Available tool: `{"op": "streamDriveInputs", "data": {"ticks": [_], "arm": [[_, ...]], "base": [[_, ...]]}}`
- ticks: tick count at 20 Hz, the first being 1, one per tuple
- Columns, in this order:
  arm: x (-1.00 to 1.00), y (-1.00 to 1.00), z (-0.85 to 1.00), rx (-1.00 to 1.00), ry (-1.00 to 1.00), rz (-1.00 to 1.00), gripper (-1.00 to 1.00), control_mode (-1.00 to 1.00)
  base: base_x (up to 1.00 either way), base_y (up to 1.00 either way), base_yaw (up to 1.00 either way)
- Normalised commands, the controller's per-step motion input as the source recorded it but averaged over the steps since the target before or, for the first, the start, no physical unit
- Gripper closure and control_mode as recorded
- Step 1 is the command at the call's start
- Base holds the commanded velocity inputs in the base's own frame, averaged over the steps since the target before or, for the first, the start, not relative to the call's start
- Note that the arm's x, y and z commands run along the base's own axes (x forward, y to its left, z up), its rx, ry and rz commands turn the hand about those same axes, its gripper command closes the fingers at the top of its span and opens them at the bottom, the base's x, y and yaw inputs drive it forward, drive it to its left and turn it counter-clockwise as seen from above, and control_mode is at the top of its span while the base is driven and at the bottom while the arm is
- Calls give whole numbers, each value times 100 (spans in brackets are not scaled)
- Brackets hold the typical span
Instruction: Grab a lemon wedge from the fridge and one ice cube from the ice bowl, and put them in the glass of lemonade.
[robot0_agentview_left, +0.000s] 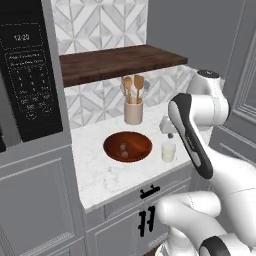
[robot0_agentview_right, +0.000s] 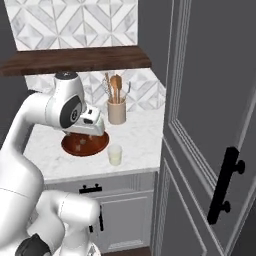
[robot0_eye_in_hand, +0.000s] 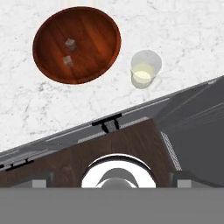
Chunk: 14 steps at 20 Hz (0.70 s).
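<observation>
Hand view looked straight down on the white marble table (robot0_eye_in_hand: 183, 26), with the ice bowl (robot0_eye_in_hand: 77, 43) as the clearest landmark. The bowl, glossy reddish-brown wood, sat flat on the marble and held two small pale ice cubes: one ice cube (robot0_eye_in_hand: 69, 43) nearer its middle and a second cube (robot0_eye_in_hand: 67, 61) just beside it, the two apart and not touching. Just beside the bowl, on the side toward the tall dark panelled door, stood the glass of lemonade (robot0_eye_in_hand: 145, 68), upright, a clear tumbler with pale yellowish liquid low inside; bowl and glass did not touch.

In the left base view, the beige utensil crock (robot0_agentview_left: 133, 111) with wooden spoons (robot0_agentview_left: 133, 85) stood behind the bowl against the patterned backsplash, under a dark wooden shelf (robot0_agentview_left: 117, 62). Below the table edge in front of the bowl, grey drawer and cabinet fronts carried black handles (robot0_agentview_left: 150, 191). A black oven panel (robot0_agentview_left: 29, 70) showed a clock well off to the bowl's far side.

The tool (robot0_agentview_left: 168, 126) hung high in front of the table's edge, short of the glass and bowl, touching nothing. Its jaws stood spread wide, released, with nothing between them. In the right base view the tool (robot0_agentview_right: 93, 127) overlapped the bowl's rim (robot0_agentview_right: 102, 146), the glass (robot0_agentview_right: 115, 154) just in front.
</observation>
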Motion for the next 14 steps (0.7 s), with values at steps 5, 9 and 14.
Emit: {"op": "streamDriveInputs", "data": {"ticks": [5, 9, 14], "arm": [[0, 0, 0, 0, 0, 0, -100, 100], [0, 0, 0, 0, 0, 0, -100, 100], [7, 21, -36, -3, 29, 18, -100, -100]], "base": [[87, 0, 7], [66, 28, 12], [0, 0, 0]]}}
